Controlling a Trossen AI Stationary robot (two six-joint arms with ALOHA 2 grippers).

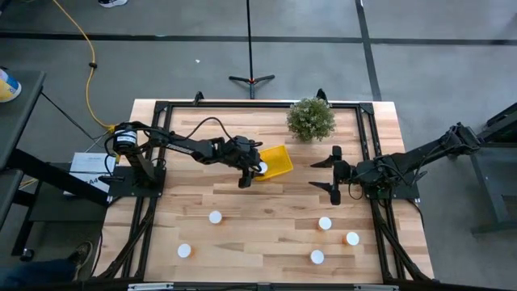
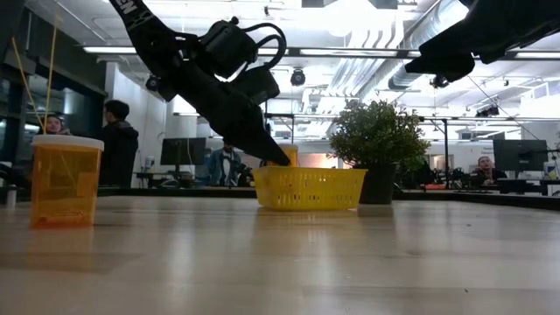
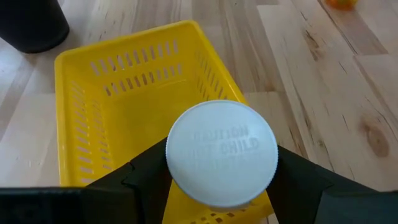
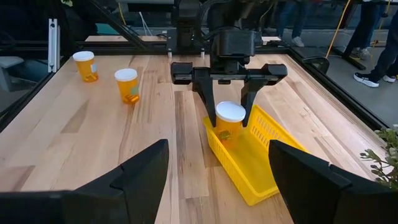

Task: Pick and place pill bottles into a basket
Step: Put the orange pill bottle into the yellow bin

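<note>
Left claw point(image 4: 230, 102) | grips pill bottle point(image 4: 229, 118) | body hidden | over basket point(image 4: 261, 168)

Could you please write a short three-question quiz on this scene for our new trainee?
1. True or false: the left tool holds a pill bottle over the yellow basket.
2. How many pill bottles stand loose on the table in the high view? A) three B) five C) eight
3. Fill in: the right tool waits open beside the basket and holds ____.

Key:
1. True; its fingers clamp the bottle just under the white cap.
2. B, five.
3. Nothing.
</note>
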